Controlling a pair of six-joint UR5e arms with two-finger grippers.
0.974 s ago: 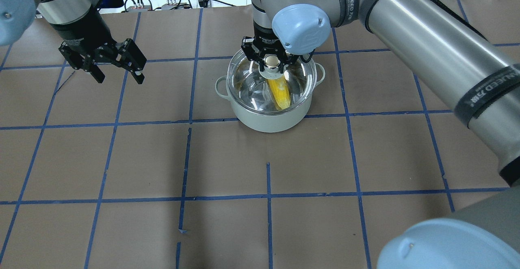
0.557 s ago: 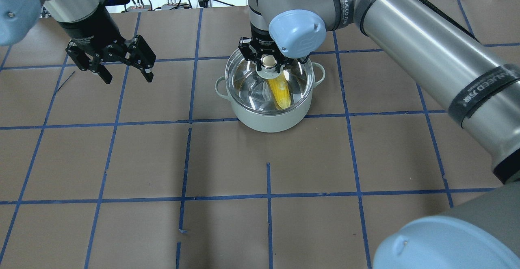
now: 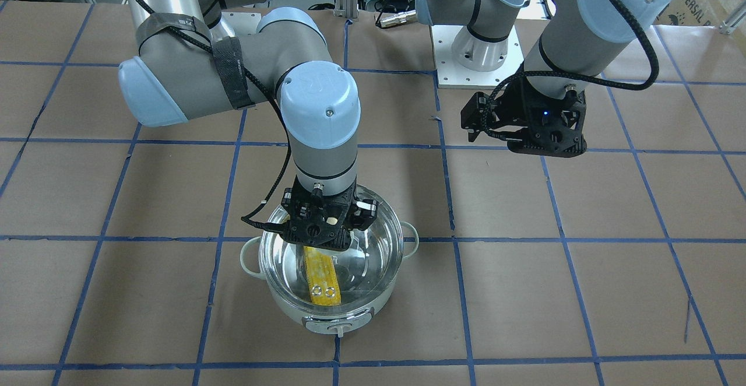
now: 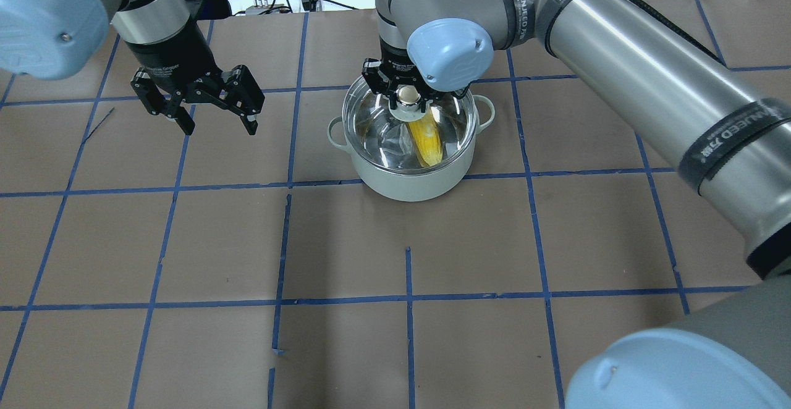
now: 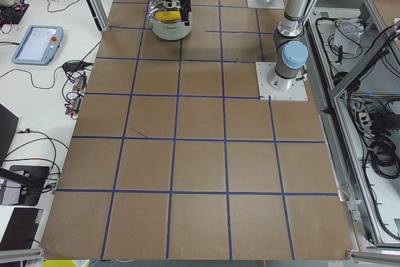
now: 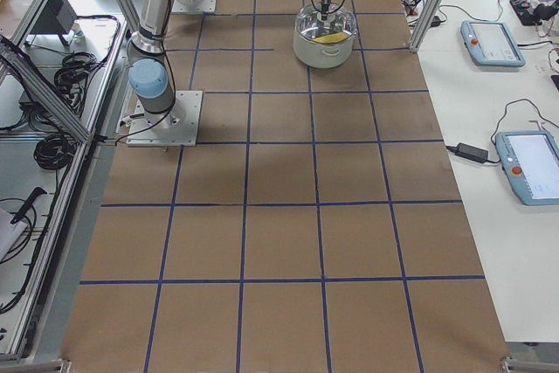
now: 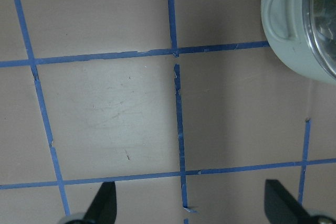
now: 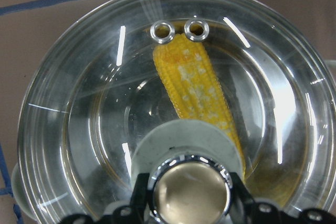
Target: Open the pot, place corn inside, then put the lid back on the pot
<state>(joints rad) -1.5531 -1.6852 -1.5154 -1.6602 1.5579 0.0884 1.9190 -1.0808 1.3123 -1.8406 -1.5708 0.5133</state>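
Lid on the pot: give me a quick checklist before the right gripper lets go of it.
1. Corn lying inside the pot: ok.
2. Lid centred over the pot: ok.
3. Lid fully seated on the rim all round: cannot tell.
4. Right gripper fingers on both sides of the lid's knob: ok.
5. Left gripper open, apart from the pot: ok.
6. Pot upright on the table: ok.

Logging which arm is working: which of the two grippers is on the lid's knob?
The right gripper, closed around the beige knob of the lid on the pot. The left gripper hangs open over the table, holding nothing.
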